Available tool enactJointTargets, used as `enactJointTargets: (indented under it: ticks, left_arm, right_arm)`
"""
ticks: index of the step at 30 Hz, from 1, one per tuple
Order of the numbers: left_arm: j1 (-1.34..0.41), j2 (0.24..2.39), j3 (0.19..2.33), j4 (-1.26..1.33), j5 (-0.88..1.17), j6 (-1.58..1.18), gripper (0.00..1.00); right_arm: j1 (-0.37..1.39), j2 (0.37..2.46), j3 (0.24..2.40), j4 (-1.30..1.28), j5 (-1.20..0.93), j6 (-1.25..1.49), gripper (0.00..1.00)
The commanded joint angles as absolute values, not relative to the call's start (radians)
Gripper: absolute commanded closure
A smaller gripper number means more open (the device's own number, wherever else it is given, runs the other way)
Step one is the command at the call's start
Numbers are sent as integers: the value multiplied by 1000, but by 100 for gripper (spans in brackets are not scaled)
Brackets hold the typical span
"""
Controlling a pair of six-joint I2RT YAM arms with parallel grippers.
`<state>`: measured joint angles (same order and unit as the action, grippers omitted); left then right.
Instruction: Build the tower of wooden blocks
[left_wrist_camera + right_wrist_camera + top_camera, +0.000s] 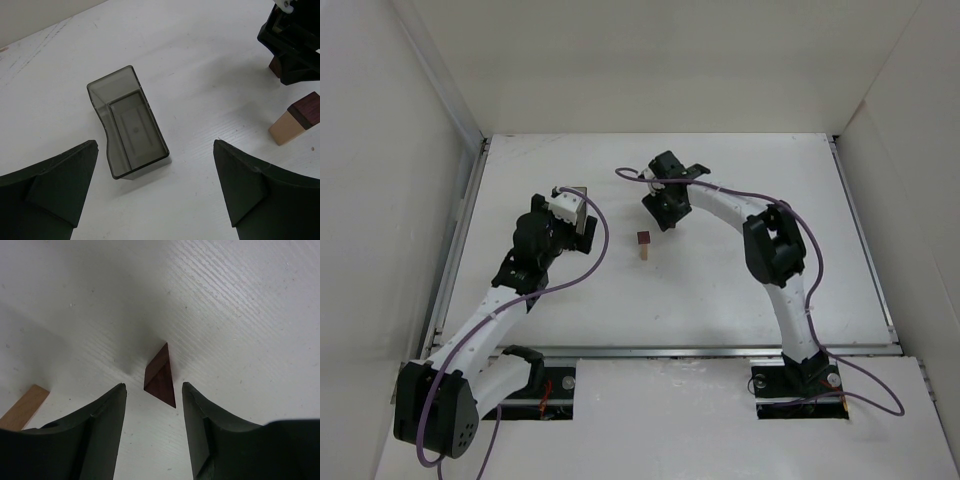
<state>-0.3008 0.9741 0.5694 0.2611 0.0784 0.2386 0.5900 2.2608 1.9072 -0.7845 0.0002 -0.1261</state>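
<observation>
Right gripper point(152, 385) hangs low over the white table point(740, 290) with its jaws apart, one on each side of a small dark reddish-brown triangular block point(160, 376). A sliver of table shows on either side of the block, so nothing is clamped. Left gripper point(155, 145) stands spread wide and holds nothing.

A dark translucent bin point(127, 130) lies on the table just beyond the left fingers point(55, 180). It is rectangular and open at the top, and through its mouth only its own moulded floor panel can be seen.

The tower so far is a slim tan piece point(645, 254) standing upright with a dark cube point(643, 238) on top, between the two grippers and nearer the right one.

The overhead view gives that layout, but the triangular block is hidden there beneath the right gripper. The right wrist view shows the block's wedge shape clearly and catches only an edge of the tan piece at lower left. The left wrist view alone shows the inside of the bin, and at its right edge the cube sitting squarely on the tan piece.
</observation>
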Motion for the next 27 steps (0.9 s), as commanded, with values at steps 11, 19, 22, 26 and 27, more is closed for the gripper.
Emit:
enactJointTargets:
  ticks: [11,19,22,26,27]
  left_arm:
    - [-298,969,612,288,94,244,0]
    - [-298,969,621,278,136,264,0]
    - [-298,969,621,267,159,275,0]
    - [-298,960,656,255,198,302,0]
    - [-298,960,685,246,215,302,0]
  right_arm:
    - [597,2270,1960,-749,0,-109,92]
    - [584,2189,1916,-655,-38,-65,100]
    - [566,2143,1888,-621,-48,-26,100]
    - [543,2024,1827,-504,-37,37,100]
    - [534,1988,1807,-470,-37,46,100]
